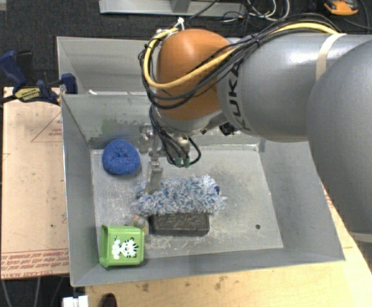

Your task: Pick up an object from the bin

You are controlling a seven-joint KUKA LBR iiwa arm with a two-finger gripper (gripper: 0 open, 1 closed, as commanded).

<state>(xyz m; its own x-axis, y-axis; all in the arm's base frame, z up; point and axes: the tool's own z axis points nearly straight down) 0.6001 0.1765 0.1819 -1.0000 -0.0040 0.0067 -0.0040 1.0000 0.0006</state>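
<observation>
Grey robot arm [301,75] reaches in from the upper right. Its tool [153,187] touches the left end of a shaggy blue-white mop pad [186,194] at frame centre; how far it is open I cannot tell.

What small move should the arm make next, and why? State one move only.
Probably ease straight down a little. The gripper stands at the view's left end of the shaggy blue-grey cloth, the thing nearest to it. The blue ball lies apart, further toward the view's left, while the dark block and the green box lie nearer the front wall.
</observation>
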